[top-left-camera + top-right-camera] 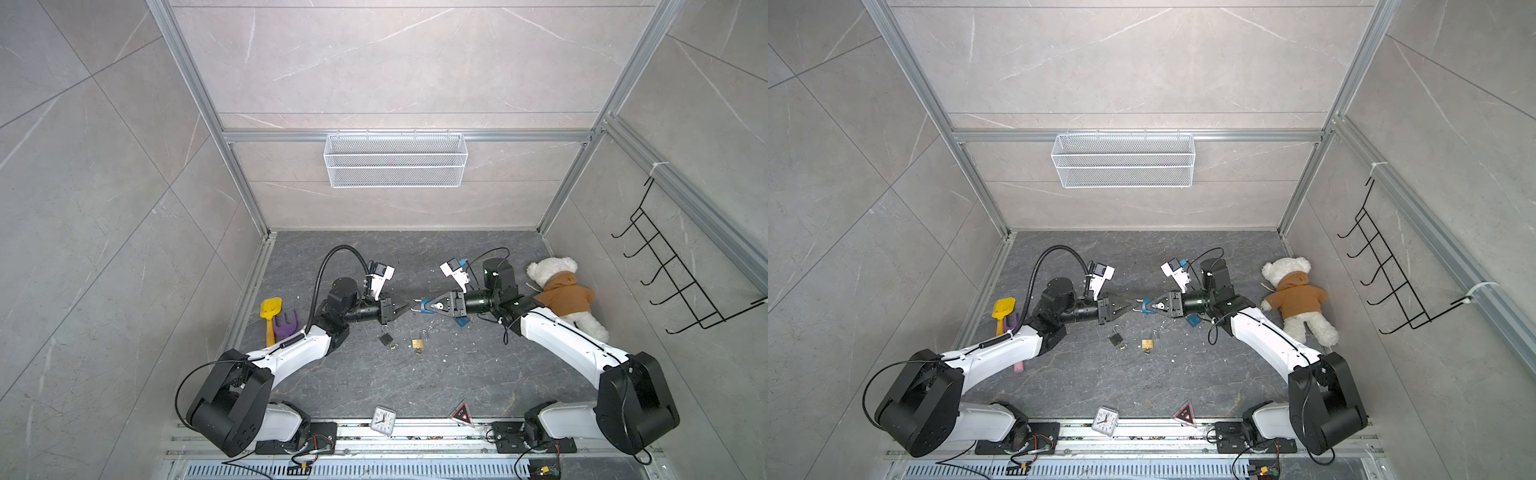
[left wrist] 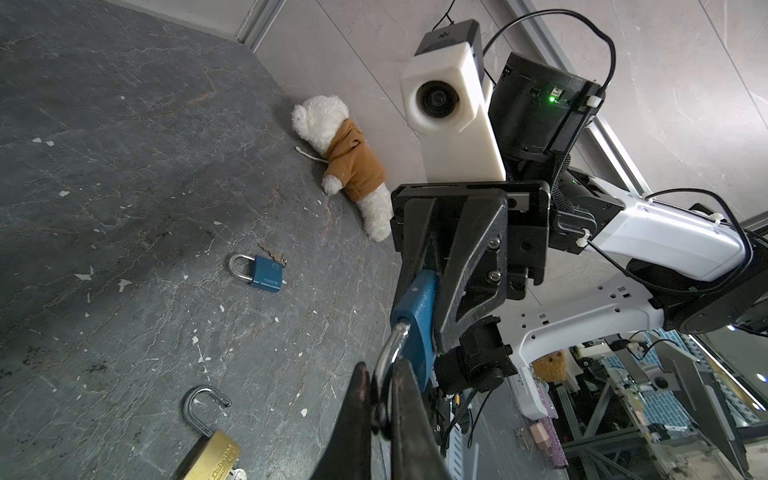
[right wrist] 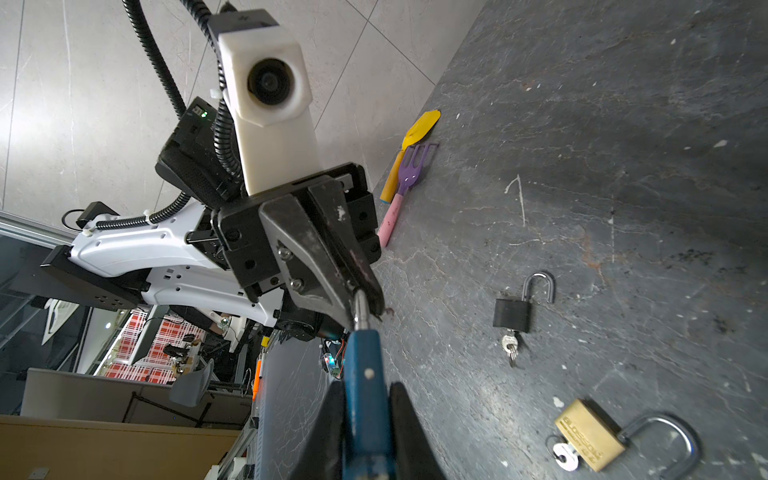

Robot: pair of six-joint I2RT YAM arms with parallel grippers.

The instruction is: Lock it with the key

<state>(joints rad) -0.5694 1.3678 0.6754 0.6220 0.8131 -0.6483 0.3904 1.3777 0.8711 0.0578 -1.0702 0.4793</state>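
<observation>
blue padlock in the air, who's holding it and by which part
Both hold the blue padlock: the right gripper clamps its body, the left gripper pinches its shackle.

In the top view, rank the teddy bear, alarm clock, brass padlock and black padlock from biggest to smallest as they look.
1. teddy bear
2. alarm clock
3. brass padlock and black padlock: they look about alike, so I leave them unranked.

Padlock (image 2: 417, 308) between left gripper (image 2: 380, 374) and right gripper (image 3: 365, 399)
</observation>
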